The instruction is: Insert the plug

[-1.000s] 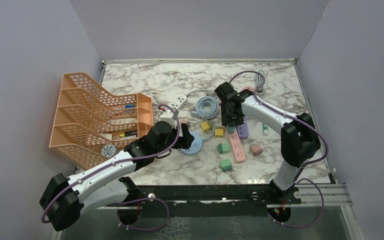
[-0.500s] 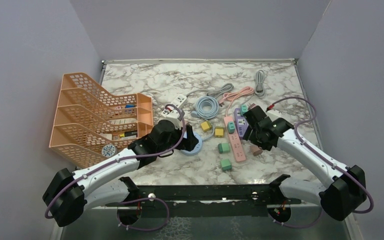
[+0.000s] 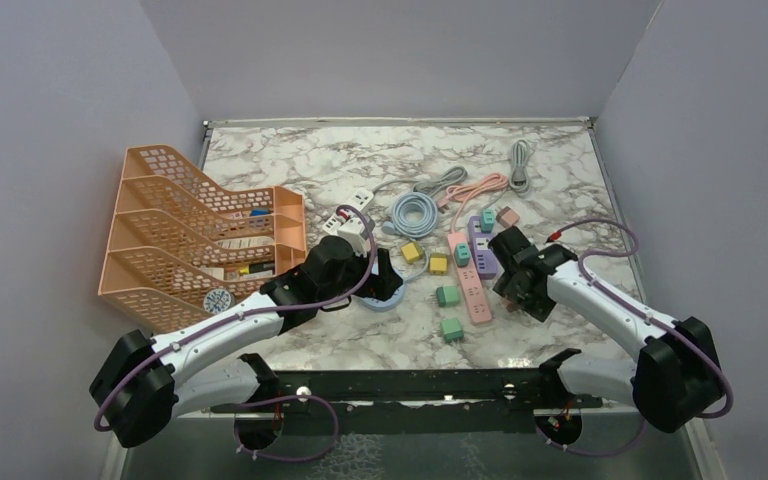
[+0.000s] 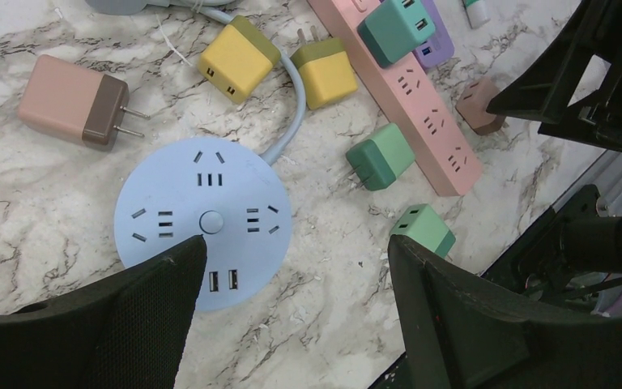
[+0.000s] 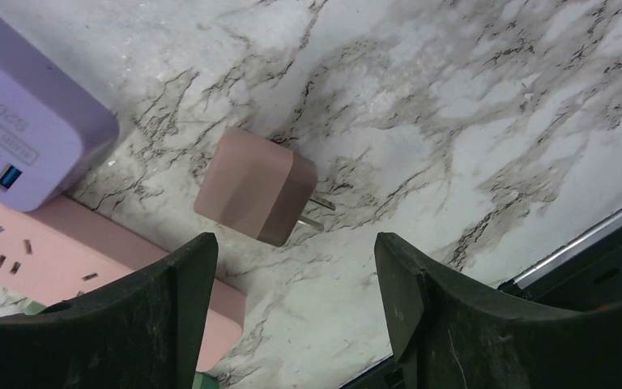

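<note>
A pink-brown plug [image 5: 255, 185] lies on its side on the marble, prongs pointing right. My right gripper [image 5: 296, 243] hangs open just above and near it, with nothing between the fingers. Beside it lie the pink power strip [image 5: 57, 243] and the purple strip [image 5: 24, 121]. A teal plug [image 3: 462, 254] stands in the pink strip [image 3: 477, 293]. My left gripper [image 4: 296, 243] is open and empty over the edge of the round blue socket hub [image 4: 202, 219]. In the top view the right gripper [image 3: 516, 290] covers the pink-brown plug.
Loose plugs lie around: two yellow [image 4: 239, 58], two green [image 4: 381, 156], one pink with brown end [image 4: 73, 101]. An orange tiered rack [image 3: 200, 235] stands at the left. Coiled cables [image 3: 414, 212] and a white strip [image 3: 355, 205] lie further back.
My right gripper opened, left the teal plug standing in the pink strip, and swung to the near right over the pink-brown plug. The left arm crept slightly right.
</note>
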Controlling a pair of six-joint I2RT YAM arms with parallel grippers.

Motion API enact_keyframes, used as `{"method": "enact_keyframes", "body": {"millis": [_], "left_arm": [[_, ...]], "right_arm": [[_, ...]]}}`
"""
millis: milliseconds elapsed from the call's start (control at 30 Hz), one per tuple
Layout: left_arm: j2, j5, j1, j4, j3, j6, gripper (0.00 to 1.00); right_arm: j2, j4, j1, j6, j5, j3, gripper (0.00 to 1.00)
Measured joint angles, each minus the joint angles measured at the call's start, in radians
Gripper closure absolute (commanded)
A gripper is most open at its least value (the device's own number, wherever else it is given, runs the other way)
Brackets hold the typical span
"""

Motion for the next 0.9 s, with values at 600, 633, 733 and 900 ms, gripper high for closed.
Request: {"method": "enact_keyframes", "body": {"millis": [600, 633, 733, 900], "left_arm": [[0.000, 0.019, 0.000, 0.002, 0.000, -0.001, 0.15], [0.000, 0.019, 0.000, 0.002, 0.000, -0.001, 0.15], [0.000, 0.019, 0.000, 0.002, 0.000, -0.002, 0.15], [0.000, 0.019, 0.000, 0.002, 0.000, -0.009, 0.15]], "right_arm": [[0.118, 0.214, -0.069, -0.161, -0.068, -0.029, 0.36], [0.121, 0.220, -0.072, -0.169, -0.071, -0.029, 0.38], [0.124, 0.238, -0.077, -0.187, -0.082, -0.034, 0.49], [0.116, 0.259, -0.082, -0.208, -0.100, -0.046, 0.61]]}}
